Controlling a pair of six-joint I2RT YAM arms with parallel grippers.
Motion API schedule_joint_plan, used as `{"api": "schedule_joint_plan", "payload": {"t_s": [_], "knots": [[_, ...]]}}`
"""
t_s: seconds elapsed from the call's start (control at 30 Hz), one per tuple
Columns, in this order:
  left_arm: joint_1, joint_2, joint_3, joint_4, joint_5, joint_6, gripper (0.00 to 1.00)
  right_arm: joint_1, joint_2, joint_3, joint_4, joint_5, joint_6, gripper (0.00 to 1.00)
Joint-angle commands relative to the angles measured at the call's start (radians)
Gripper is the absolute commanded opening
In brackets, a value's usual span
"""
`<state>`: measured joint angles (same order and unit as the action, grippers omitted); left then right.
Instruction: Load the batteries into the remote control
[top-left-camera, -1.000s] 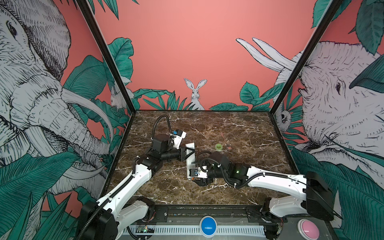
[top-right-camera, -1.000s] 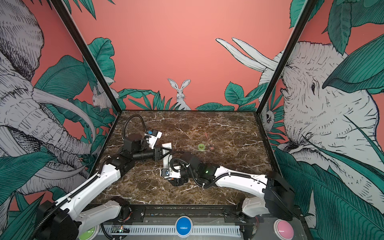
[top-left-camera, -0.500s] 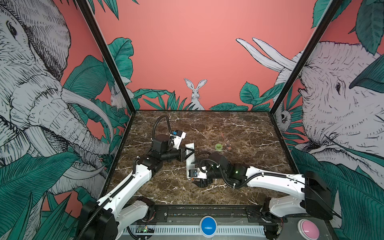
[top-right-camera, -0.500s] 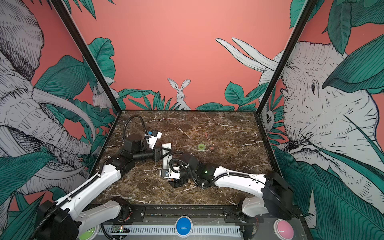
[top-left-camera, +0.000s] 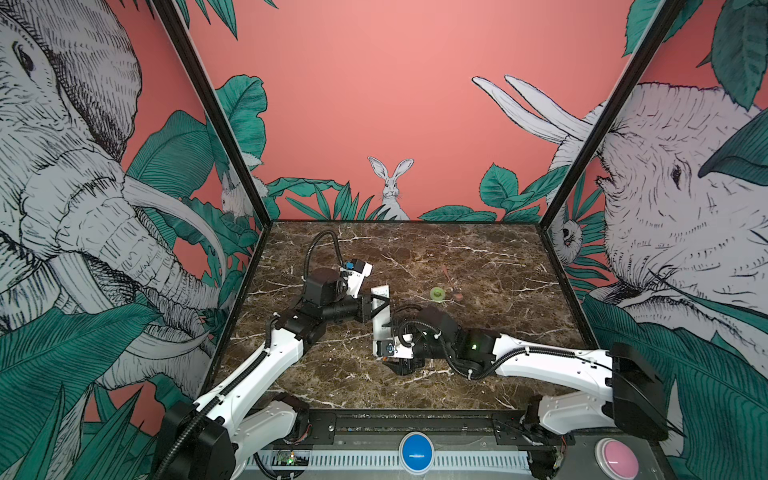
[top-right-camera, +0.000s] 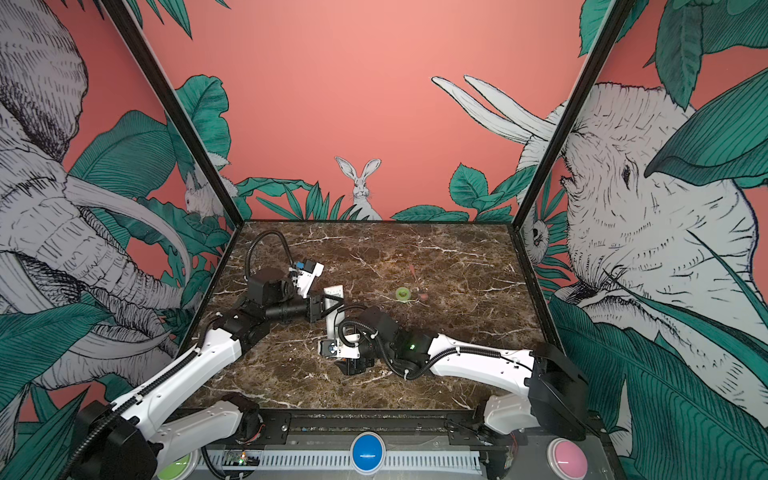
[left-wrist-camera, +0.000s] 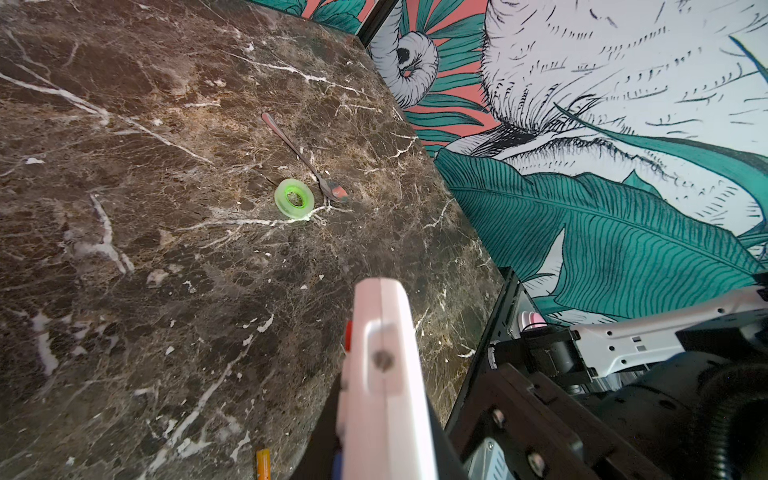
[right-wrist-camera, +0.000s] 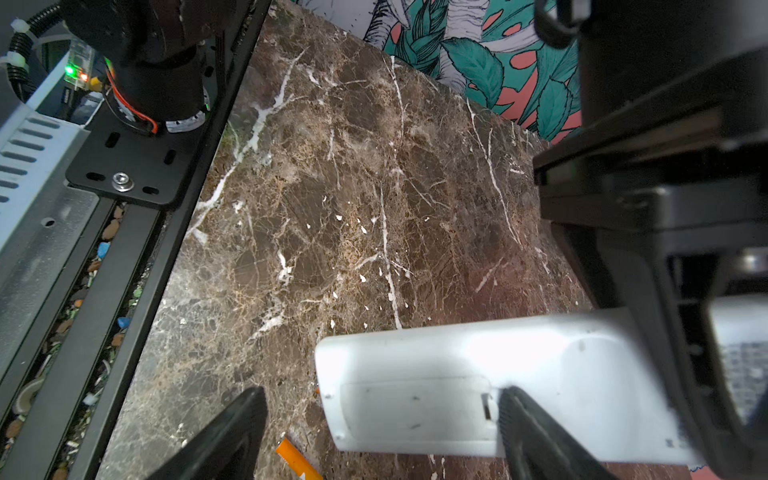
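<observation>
Slim white plastic remote control (top-left-camera: 381, 328) sits mid-table between the two arms, clamped through its thickness by the left gripper (top-left-camera: 371, 306), jaws closed on the far half. Its plain back is turned to the right wrist camera and the battery cover (right-wrist-camera: 415, 415) is shut. Can't tell if the near end touches the brown marble table (top-left-camera: 478, 257). One small orange cylinder battery (right-wrist-camera: 296, 459) lies on the table just beside the remote's near end, also seen in the left wrist view (left-wrist-camera: 263, 463); the second battery is not visible. The remote looks light, stiff and smooth, so likely slippery: best held by the long edges, clear of the cover. The cover latch is thin plastic and could snap if forced. The battery will probably roll; pinch it across the barrel at mid-length. Left arm reaches in from the left, forearm about level, wrist rolled to the side. Right arm is stretched low from the right, and the right gripper (right-wrist-camera: 380, 395) points down over the remote's near end, jaws spread wide and holding nothing. One fingertip (right-wrist-camera: 515, 407) is at the cover's latch notch, the other out past the remote's end. Well apart at the back are a green ring-shaped roll (left-wrist-camera: 294, 198) and a metal spoon (left-wrist-camera: 305, 160).
</observation>
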<state>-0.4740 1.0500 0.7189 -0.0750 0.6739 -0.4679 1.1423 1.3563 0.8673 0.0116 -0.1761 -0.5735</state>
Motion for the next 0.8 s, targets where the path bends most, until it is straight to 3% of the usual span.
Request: {"api": "schedule_joint_plan", "payload": {"t_s": [0.0,0.77], "knots": [[-0.012,-0.032,0.011,0.060,0.094,-0.038,0.00,0.010,-0.002,-0.019,0.071,0.008,-0.016,0.87],[-0.011,-0.020,0.029,0.071,0.096,-0.044,0.00,0.010,0.061,0.037,-0.102,-0.083,-0.016,0.78]]}}
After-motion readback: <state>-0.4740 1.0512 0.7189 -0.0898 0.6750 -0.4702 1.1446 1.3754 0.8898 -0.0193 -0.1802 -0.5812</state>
